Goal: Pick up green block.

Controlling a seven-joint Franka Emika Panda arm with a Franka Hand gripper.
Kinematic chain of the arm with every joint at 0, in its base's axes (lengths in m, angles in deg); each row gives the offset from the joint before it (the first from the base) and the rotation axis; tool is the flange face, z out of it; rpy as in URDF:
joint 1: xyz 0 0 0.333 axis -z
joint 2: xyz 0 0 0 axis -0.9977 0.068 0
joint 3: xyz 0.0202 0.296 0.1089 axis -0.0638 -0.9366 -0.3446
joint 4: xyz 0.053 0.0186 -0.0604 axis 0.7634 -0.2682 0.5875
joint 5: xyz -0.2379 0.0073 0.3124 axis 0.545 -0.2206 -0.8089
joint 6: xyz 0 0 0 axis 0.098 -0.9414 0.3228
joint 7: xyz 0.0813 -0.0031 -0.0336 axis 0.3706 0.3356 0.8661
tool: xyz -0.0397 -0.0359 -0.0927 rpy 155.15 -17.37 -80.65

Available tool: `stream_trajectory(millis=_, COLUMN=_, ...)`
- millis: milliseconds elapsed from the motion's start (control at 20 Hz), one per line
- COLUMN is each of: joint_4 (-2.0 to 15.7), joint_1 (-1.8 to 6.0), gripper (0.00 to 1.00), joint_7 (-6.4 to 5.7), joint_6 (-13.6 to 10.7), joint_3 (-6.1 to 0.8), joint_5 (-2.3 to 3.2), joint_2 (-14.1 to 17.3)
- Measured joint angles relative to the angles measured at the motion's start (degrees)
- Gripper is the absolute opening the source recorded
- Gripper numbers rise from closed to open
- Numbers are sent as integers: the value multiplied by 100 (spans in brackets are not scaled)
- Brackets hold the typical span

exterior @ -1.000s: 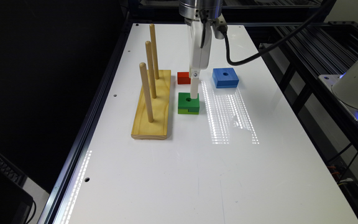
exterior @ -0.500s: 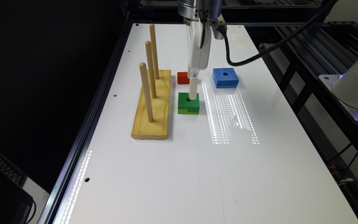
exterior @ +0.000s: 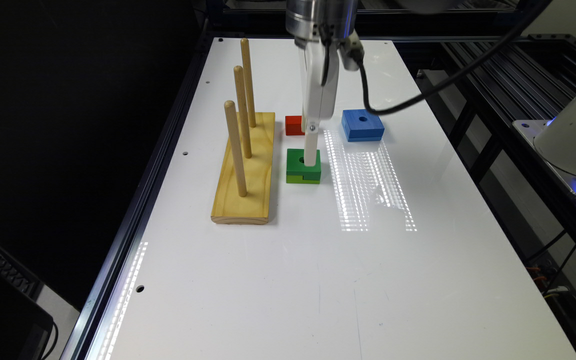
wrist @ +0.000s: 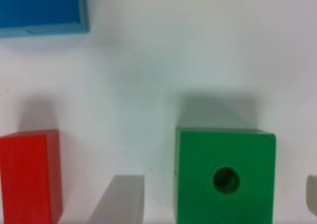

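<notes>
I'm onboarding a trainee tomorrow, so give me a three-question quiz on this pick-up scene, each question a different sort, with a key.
1. True or false: in the wrist view the fingers stand on either side of the green block, with gaps.
2. How many pegs rise from the wooden base? A) two B) three C) four
3. Fill in: in the exterior view, the block just behind the green one is the ___ block.

Key: 1 true, the gripper is open and not clamped. 2 B. 3 red; the blue block lies farther to the exterior view's right.
</notes>
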Motion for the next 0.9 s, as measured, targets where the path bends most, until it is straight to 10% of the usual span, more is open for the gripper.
stream_trajectory(millis=900, joint_4=136, joint_1=-4, gripper=100, joint_7=1, joint_6=364, joint_3=-13, joint_5=1, joint_2=507)
